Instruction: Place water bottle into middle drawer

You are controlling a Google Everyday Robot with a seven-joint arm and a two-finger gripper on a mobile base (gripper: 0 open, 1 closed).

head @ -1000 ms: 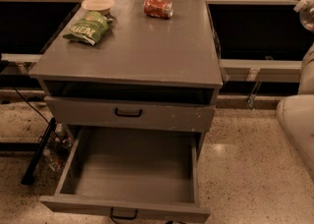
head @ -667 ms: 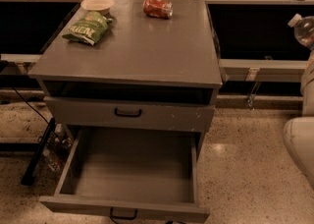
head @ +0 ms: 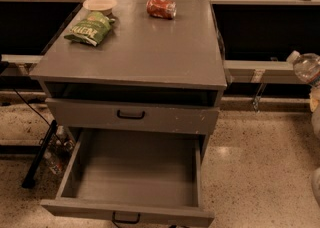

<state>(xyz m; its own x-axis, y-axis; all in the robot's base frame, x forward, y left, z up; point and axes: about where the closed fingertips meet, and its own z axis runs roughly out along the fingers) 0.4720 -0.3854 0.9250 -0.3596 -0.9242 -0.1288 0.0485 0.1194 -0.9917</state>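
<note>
The water bottle, clear with ribbed sides and a white cap, hangs tilted in the air at the far right edge, level with the cabinet top. My gripper shows only as a pale part just under it, shut on the bottle and mostly cut off by the frame. The middle drawer, the grey cabinet's lowest one, is pulled out wide toward me and holds nothing. Its small black handle sits on the front. The bottle is well to the right of the drawer and higher than it.
On the cabinet top lie a red crushed can, a green chip bag and a pale bowl. The drawer above is closed. A black rod leans on the floor at left. A pale robot part sits bottom right.
The water bottle has come down along the right edge from near the top of the view. The pale arm part at right has slid lower and further out of view.
</note>
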